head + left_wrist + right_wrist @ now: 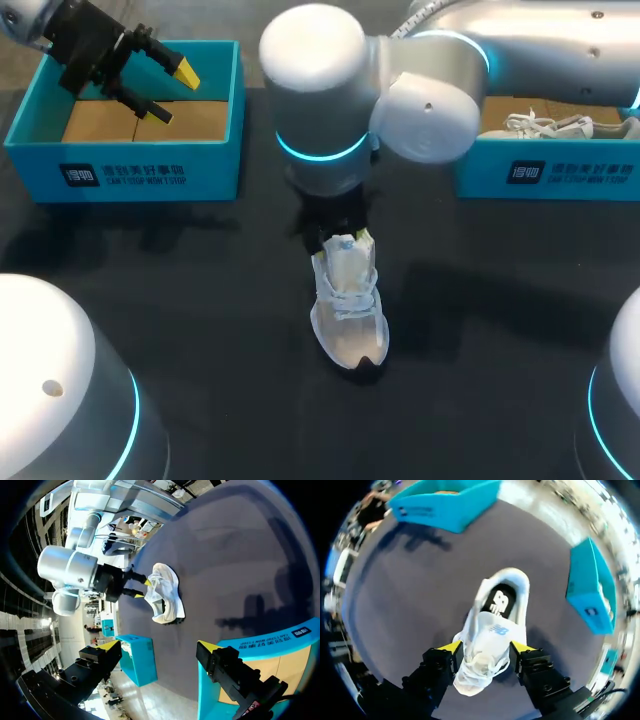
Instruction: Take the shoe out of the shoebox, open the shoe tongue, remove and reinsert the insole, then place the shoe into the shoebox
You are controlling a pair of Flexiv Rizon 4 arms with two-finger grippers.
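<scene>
White against the dark worktop (pixel 200 300): shows a laced shoe (pixel 348 310) resting near the middle, outside both boxes. Places the right pincer (pixel 485 649), reached in past the middle, astride the top of the tongue by the collar opening, above the laces; cannot tell whether actually clamped or merely alongside. Reveals, from the right wrist, the tongue (pixel 495 629) between the tips of that pincer. Shows beyond it the open collar with a dark insole (pixel 499 602) lying inside, not yet lifted.

Finds the left pincer (pixel 172 93) well apart from the shoe, hanging above the teal shoebox (pixel 120 165) at the far left, yellow tips spread with nothing between them. Shows only brown card lining (pixel 100 120) on the floor of that shoebox. Sets a second box (pixel 545 170) at the far right, holding the other shoe (pixel 560 125).

Judges the shoe light, soft in the upper and stiffer along the sole. Expects the mesh to cave under a hard pinch, and the whole to tip or skid if pushed from one side. Suggests steadying at the heel or along the sole edge, and drawing the tongue by its free top edge. Reckons the insole thin and floppy, best pinched at its heel end.
</scene>
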